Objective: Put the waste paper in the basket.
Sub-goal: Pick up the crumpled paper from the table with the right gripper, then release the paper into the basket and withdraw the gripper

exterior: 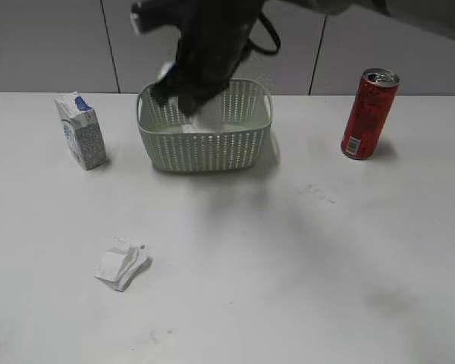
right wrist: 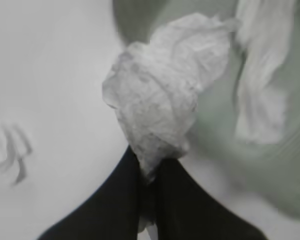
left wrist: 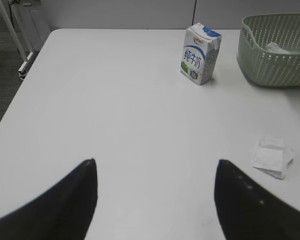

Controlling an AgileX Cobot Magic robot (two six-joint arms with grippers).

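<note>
One wad of waste paper [left wrist: 276, 48] already lies inside the basket [exterior: 205, 144], showing pale against the green floor, and the right wrist view shows a white piece [right wrist: 262, 75] past the pinched one that looks to be it. A second wad [right wrist: 162, 102] is pinched between the right gripper's [right wrist: 149, 172] jaws, which are clenched on its lower tail so the bulk of it stands out beyond the tips. From across the room that arm is a dark blur over the basket's mouth, so I judge the wad to be over or just entering the opening, though the blur keeps me from saying how deep. A third piece [exterior: 121, 264], flatter and more folded than balled, sits alone on the white surface [exterior: 303, 288], well apart from the basket on the near left.

So, as I read it, one piece is in, one is about to be let go, and one is left untouched.

The left gripper [left wrist: 155, 200] hangs over bare surface with its jaws spread wide and nothing between them; the folded piece lies just off to its right.

Nothing but paper shows in the basket. The blue-and-white carton [exterior: 81, 130] stands upright to the basket's left, and the red can [exterior: 368, 114] stands upright off to its right with its top open; I cannot tell what either one holds.
</note>
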